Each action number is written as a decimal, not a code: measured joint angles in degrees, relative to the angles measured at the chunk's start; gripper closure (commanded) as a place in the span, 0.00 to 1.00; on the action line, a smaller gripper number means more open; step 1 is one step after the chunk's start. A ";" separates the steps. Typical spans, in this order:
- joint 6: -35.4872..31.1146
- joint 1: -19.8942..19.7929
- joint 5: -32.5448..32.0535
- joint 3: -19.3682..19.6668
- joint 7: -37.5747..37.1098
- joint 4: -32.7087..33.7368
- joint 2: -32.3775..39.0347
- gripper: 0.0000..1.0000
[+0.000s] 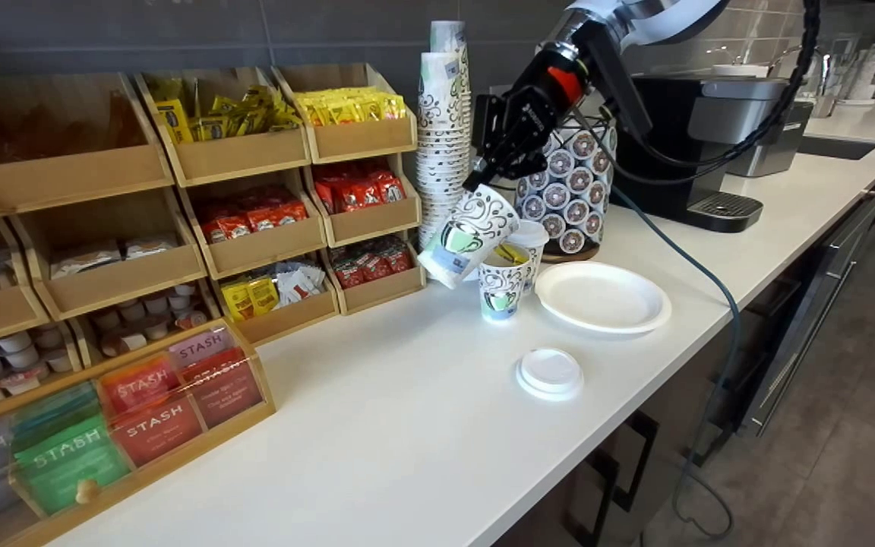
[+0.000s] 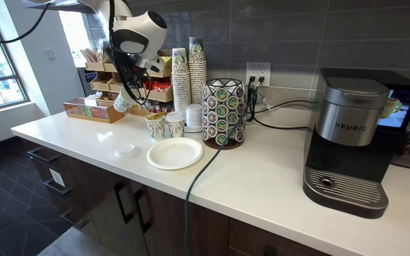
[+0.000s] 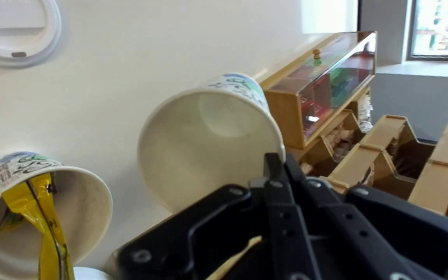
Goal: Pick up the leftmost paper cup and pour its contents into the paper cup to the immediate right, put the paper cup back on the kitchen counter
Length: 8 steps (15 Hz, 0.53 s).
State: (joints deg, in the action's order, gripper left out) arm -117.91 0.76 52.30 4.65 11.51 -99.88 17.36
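Observation:
The leftmost paper cup, white with dark green print, hangs tilted above the counter, base toward lower left, in an exterior view (image 1: 472,235). It also shows in an exterior view (image 2: 121,103) and the wrist view (image 3: 204,151). Its visible inside is bare. My gripper (image 3: 280,159) is shut on its rim, one finger inside and one outside. The paper cup to the immediate right (image 1: 501,292) stands upright, apart from the held cup; yellow packets (image 3: 49,221) stick out of it in the wrist view (image 3: 21,173). The kitchen counter (image 1: 377,425) lies below.
A lidded cup (image 2: 175,124) stands beside the packet cup. A white plate (image 1: 602,298) and a loose lid (image 1: 550,374) lie in front. Tall cup stacks (image 1: 441,152), wooden packet bins (image 1: 255,243) and a pod rack (image 1: 567,190) stand behind. A cable (image 2: 208,165) crosses the counter.

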 measured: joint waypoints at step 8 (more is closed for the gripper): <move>-15.83 7.13 -29.71 -5.76 -12.50 -2.48 -0.17 0.99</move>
State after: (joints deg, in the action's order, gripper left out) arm -133.74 7.89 22.59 -1.10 -0.98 -102.36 17.19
